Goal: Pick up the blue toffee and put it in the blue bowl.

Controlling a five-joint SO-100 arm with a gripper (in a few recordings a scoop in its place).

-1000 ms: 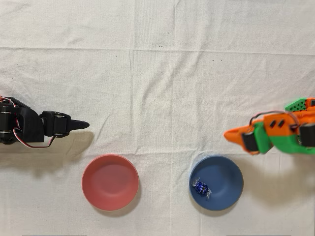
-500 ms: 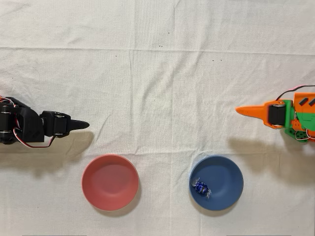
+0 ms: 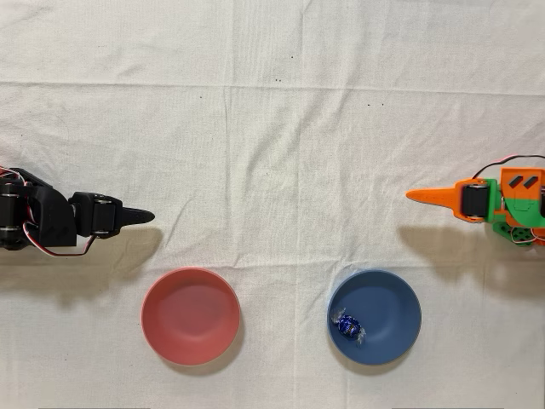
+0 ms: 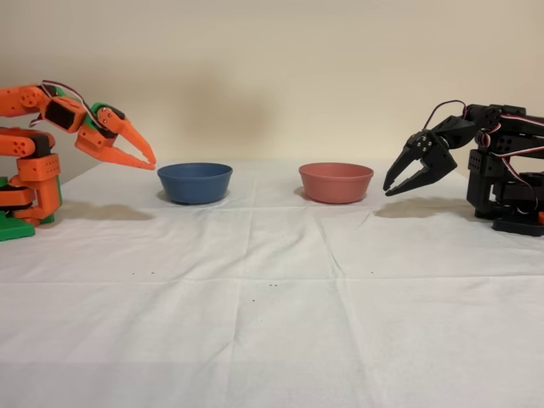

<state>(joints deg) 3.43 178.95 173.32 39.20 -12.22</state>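
Pulling back from the blue bowl [image 3: 375, 317] over the last second, my pincer [image 3: 415, 195] now hangs well clear of it and above the worktop [image 3: 272, 128], its 2 fingers drawn to a narrow point with nothing between them. My blue toffee [image 3: 347, 325] lies inside the blue bowl near its rim, on the side toward the pink bowl [image 3: 190, 315]. By my reckoning the delivery is done, so doing this step well means retreating smoothly without brushing the blue bowl.

White creased tablecloth [image 3: 281, 128], blue bowl [image 3: 387, 298] and red-pink bowl [image 3: 190, 316] resting apart on it
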